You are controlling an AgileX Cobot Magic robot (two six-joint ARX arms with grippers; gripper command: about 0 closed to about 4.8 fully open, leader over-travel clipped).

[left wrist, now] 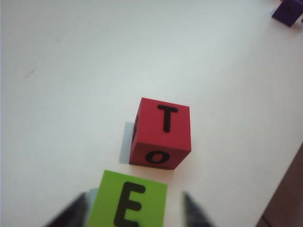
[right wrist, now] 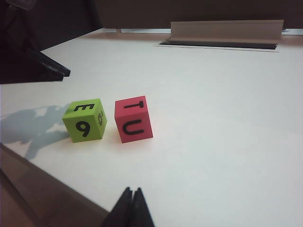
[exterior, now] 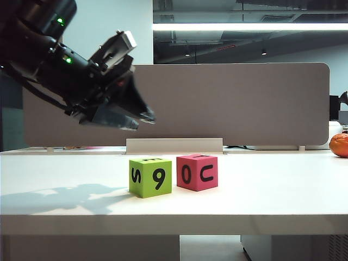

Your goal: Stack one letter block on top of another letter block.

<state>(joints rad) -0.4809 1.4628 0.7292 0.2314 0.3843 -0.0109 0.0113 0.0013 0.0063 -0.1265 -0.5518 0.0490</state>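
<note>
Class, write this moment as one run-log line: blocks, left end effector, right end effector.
blocks: green block beside red block, unstacked | left end effector: open, above green block, empty | right end effector: shut, away from blocks

An office: a white desk (exterior: 261,201) backed by a grey fabric divider panel (exterior: 234,103) with a cable slot cover (exterior: 174,145) at its foot. Upper right, a long strip light (exterior: 250,26) hangs under an open dark ceiling with exposed ducts.
</note>
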